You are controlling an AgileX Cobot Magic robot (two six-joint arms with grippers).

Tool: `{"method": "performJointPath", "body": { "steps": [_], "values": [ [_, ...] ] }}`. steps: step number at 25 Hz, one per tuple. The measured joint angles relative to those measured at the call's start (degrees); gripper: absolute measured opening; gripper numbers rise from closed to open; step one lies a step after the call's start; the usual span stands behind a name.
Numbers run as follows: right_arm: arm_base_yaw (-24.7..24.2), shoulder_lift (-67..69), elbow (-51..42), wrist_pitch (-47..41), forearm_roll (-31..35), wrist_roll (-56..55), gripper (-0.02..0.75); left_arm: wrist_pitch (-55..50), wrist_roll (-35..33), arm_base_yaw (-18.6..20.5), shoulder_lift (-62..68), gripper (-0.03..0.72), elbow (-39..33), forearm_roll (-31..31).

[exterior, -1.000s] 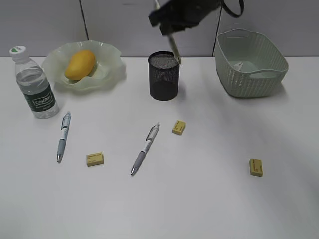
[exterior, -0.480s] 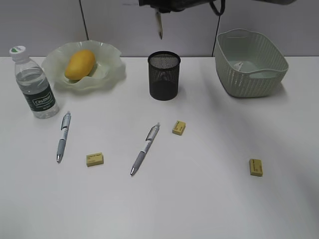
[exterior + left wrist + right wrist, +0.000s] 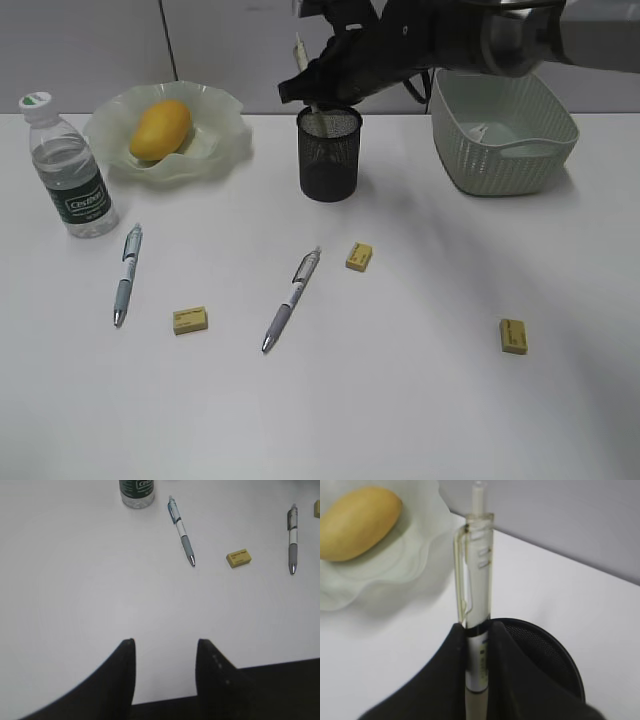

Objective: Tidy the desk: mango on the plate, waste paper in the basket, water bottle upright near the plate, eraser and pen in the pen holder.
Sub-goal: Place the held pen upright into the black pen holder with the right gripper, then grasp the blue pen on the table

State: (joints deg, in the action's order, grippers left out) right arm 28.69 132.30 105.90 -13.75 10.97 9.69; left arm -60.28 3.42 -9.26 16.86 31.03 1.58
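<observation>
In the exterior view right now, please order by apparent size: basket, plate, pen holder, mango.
1. and 2. The basket and the plate: too alike to rank.
3. The pen holder.
4. The mango, clearly smaller than the holder.

Slanted front exterior; close, downward wrist views
</observation>
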Motion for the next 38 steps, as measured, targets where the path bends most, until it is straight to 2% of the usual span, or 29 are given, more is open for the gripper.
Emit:
{"method": "performJointPath", "body": {
  "steps": [7,9,14,17,22,25,29,34,38],
  "values": [
    [-0.2,0.4,-0.1,-2.8,-0.9,0.0,0.12,0.0,0.0,0.0,0.0,0.302,0.0,-0.1],
    [-0.2,0.4,-0.1,-2.9,-1.4,0.0,0.158,0.0,0.0,0.0,0.0,0.301,0.0,-0.1],
    [-0.2,0.4,-0.1,-2.8,-1.8,0.0,0.436,0.0,0.0,0.0,0.0,0.299,0.0,-0.1],
    [-0.2,0.4,0.1,-2.8,-1.8,0.0,0.52,0.0,0.0,0.0,0.0,0.298,0.0,-0.1],
    [-0.2,-2.6,0.1,-5.7,-1.9,0.0,0.537,0.0,0.0,0.0,0.0,0.298,0.0,-0.2],
    [-0.2,-7.0,0.3,-11.1,-2.3,0.0,0.538,0.0,0.0,0.0,0.0,0.298,0.0,-0.2],
    [-0.2,-11.9,0.7,-24.2,-3.9,0.0,0.531,0.0,0.0,0.0,0.0,0.298,0.0,-0.2],
    [-0.2,-14.2,0.8,-44.7,-7.8,-0.3,0.51,0.0,0.0,0.0,0.0,0.296,0.0,-0.2],
    [-0.2,-14.3,0.8,-53.8,-10.6,-1.0,0.508,0.0,0.0,0.0,0.0,0.295,0.0,-0.2]
  ]
}}
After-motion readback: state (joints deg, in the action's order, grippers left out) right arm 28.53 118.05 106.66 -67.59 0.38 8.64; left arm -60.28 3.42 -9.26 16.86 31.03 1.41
